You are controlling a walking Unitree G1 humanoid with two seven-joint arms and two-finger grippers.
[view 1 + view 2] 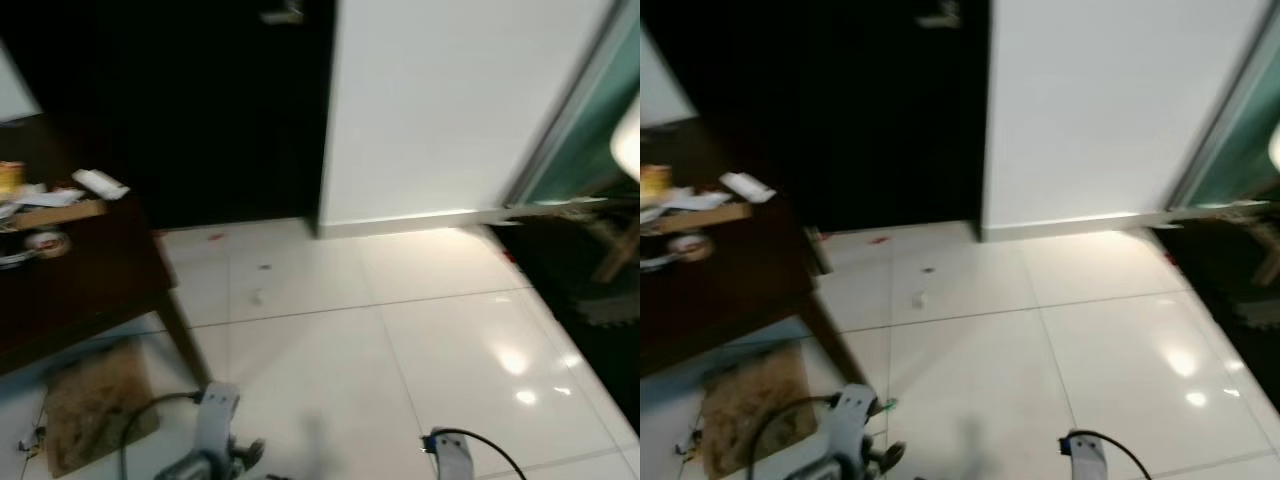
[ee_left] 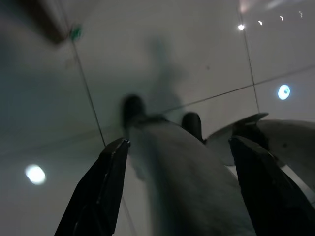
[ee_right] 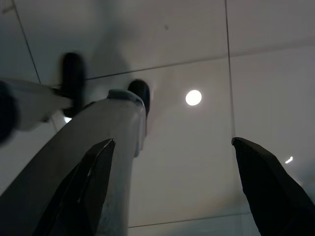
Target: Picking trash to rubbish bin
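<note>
You're looking down at a glossy white tiled floor [image 1: 420, 350] that runs up to a white wall [image 1: 450, 100], with a dark doorway [image 1: 200, 110] left of the wall. A dark wooden table [image 1: 80, 280] stands at your left, cluttered on top with papers and small items too blurred to name, and a brown mat [image 1: 95, 405] lies on the floor under it.

Your left gripper [image 2: 179, 191] hangs low over the tiles with its black fingers [image 2: 101, 191] spread wide, holding nothing. Your right gripper [image 3: 172, 191] hangs the same way, spread wide and empty.

The trash: small scraps [image 1: 920, 299] lie on the tiles near the doorway, well ahead of both grippers, with a reddish bit [image 1: 878, 240] closer to the door.
</note>
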